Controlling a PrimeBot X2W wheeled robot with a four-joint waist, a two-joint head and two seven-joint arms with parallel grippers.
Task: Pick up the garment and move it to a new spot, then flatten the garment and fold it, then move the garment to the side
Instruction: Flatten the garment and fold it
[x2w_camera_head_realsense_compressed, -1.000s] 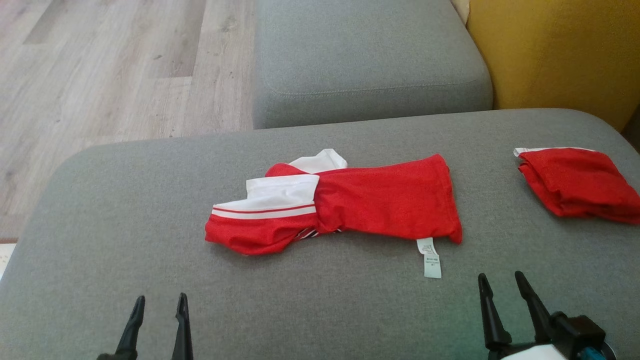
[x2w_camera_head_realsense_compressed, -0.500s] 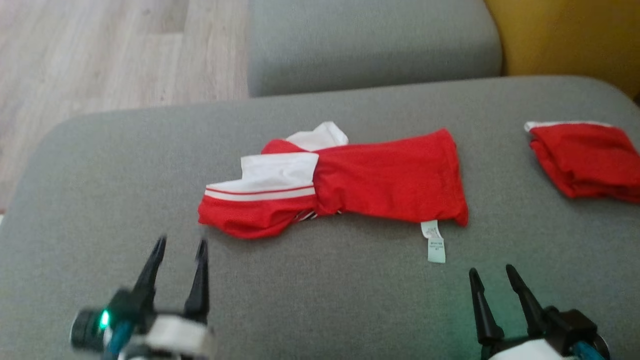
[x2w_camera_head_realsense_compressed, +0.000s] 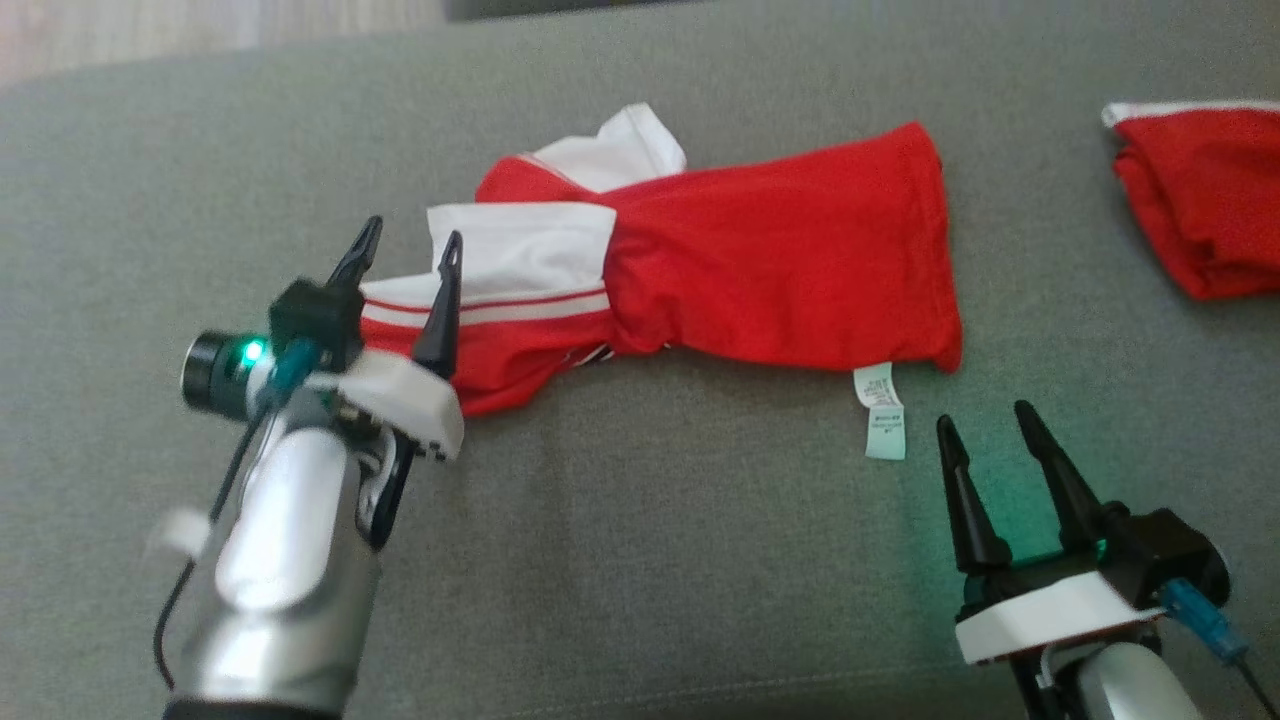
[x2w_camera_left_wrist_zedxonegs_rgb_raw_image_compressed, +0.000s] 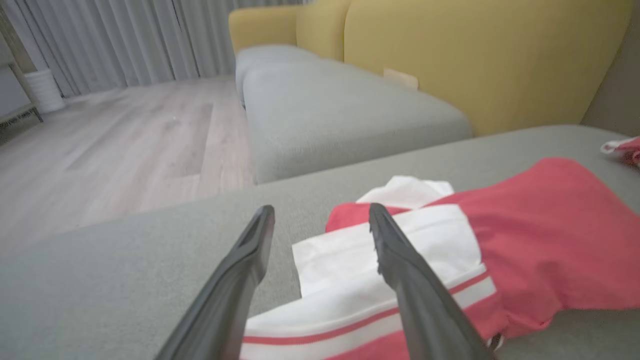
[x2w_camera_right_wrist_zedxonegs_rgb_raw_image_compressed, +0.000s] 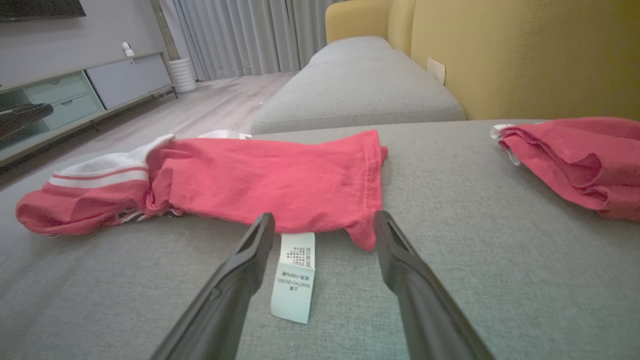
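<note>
The garment, red with a white striped end, lay bunched and twisted across the middle of the grey cushion, not yet lifted. The left gripper hung at its white end with fingers spread. In the left wrist view one finger stood over the white band and the other over bare cushion just past the cloth's edge; whether the tips touched the fabric could not be told. The right gripper sat near the opposite end, fingers also spread and holding nothing, with the care label just beside its tips. The hem corner lay between the fingers' lines in the right wrist view. A folded red cloth rested well apart, at the cushion's right edge.

This looked like the opening step: reaching in to pick the garment up. The next move would likely call for each gripper to come down onto its own end and pinch an edge layer, the right on the hem corner rather than the loose label, so the cloth could lift evenly.
</note>
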